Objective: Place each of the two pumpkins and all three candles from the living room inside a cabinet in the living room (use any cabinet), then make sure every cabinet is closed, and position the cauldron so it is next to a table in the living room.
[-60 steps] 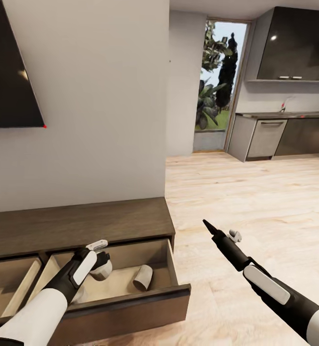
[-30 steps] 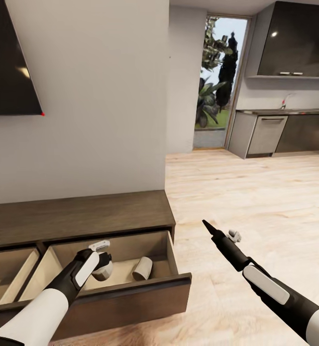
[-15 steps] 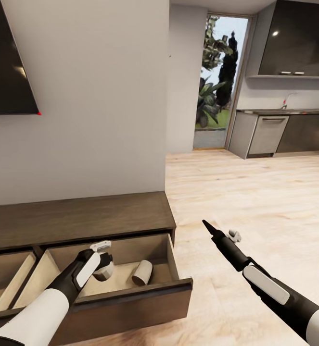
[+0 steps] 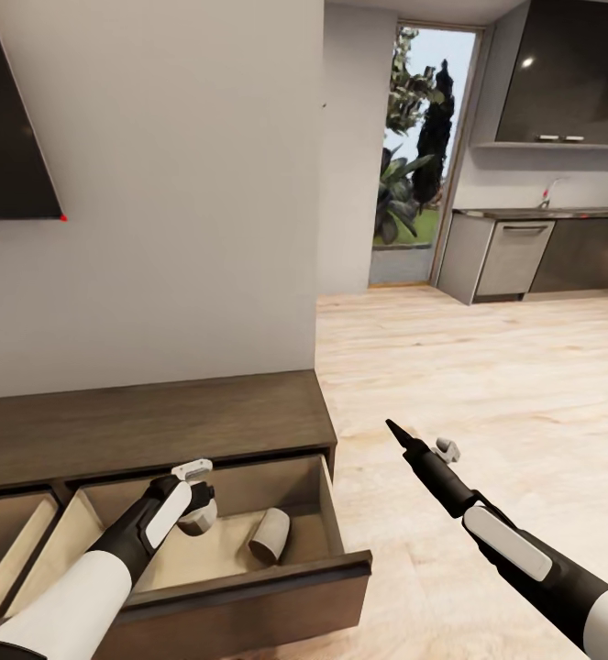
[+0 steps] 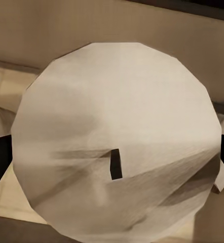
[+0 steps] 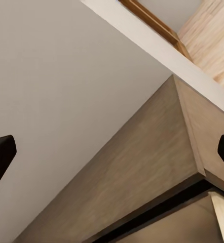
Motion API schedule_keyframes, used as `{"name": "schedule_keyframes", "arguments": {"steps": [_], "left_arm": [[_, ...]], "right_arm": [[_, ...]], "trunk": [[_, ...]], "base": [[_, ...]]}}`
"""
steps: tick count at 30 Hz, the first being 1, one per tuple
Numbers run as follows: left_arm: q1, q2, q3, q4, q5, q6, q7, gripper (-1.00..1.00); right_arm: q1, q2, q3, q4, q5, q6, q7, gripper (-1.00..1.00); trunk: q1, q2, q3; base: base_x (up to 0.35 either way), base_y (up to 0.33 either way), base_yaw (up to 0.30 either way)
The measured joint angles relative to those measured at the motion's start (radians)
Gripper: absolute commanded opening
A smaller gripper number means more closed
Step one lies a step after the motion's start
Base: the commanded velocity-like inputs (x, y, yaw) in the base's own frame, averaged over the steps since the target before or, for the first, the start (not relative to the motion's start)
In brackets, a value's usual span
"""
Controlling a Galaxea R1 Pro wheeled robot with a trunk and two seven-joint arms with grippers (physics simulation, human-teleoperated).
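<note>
A candle point(image 4: 196, 515) is held clamped in the left gripper point(image 4: 193, 510) over the open drawer point(image 4: 248, 577) of the cabinet point(image 4: 157, 422), its wick end turned toward the wrist camera and its long axis running along the fingers. A second candle point(image 4: 269, 536) is seen lying on its side in that drawer, long axis pointing toward the drawer's back. Stowing appears to be the step in hand; lowering and release are judged to be called for next, while the right gripper point(image 4: 397, 431) is held spread and empty over the floor point(image 4: 487, 385).

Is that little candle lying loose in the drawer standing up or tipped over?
Tipped over. The loose candle lies on its side on the pale floor of the open drawer, its round end facing the drawer's front.
</note>
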Motion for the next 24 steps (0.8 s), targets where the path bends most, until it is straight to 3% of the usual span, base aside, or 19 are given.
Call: {"name": "schedule_keyframes", "arguments": {"steps": [12,20,24], "left_arm": [[0.000,0.000,-0.001,0.000,-0.001,-0.011,0.000,-1.00],[0.000,0.000,-0.005,0.000,-0.002,-0.035,0.000,-1.00],[0.000,0.001,-0.035,0.000,0.000,-0.064,0.000,-1.00]], "right_arm": [[0.000,0.000,0.000,0.000,0.000,-0.001,0.000,1.00],[0.000,0.000,0.000,0.000,0.001,-0.001,0.000,1.00],[0.000,0.000,0.000,0.000,0.001,-0.001,0.000,1.00]], "trunk": [[0.046,-0.084,-0.038],[0.050,-0.086,-0.068],[0.052,-0.087,-0.084]], "base": [[0.000,0.000,0.000],[0.000,0.000,0.000],[0.000,0.000,0.000]]}}
